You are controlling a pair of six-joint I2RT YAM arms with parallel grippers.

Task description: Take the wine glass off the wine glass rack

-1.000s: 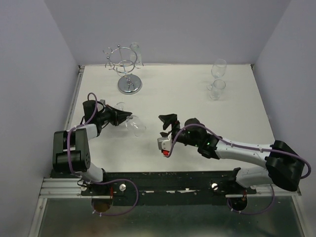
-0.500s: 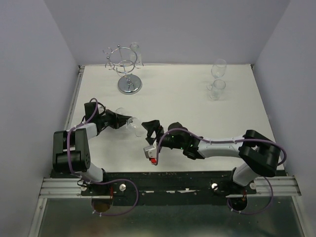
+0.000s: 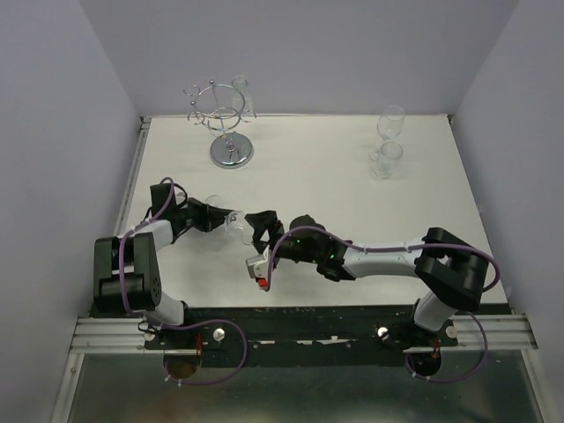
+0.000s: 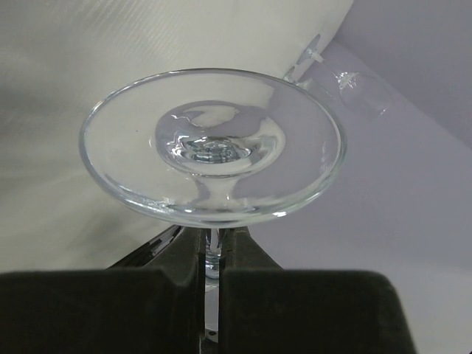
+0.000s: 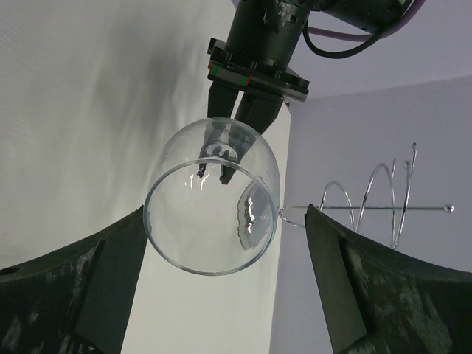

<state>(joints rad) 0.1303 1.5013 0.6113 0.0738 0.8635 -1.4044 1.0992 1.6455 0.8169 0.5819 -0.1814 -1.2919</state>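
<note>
The wine glass rack [image 3: 231, 152] stands at the back left, chrome, with one glass [image 3: 242, 92] hanging from its top ring. My left gripper [image 3: 214, 215] is shut on the stem of a clear wine glass [image 3: 236, 222] and holds it on its side, above the table. In the left wrist view the stem [image 4: 212, 254] sits between the fingers, behind the round foot [image 4: 214, 147]. My right gripper [image 3: 250, 228] is open. In the right wrist view the bowl [image 5: 214, 210] lies between its spread fingers [image 5: 81, 287], apart from both.
Two more clear glasses [image 3: 390, 122] [image 3: 388, 159] stand at the back right. The rack's wire loops [image 5: 383, 195] show at the right of the right wrist view. Walls close the table at the left, back and right.
My right arm has swung left across the table and brought its open jaws up around the glass bowl. My left gripper has kept hold of the stem and barely moved.
</note>
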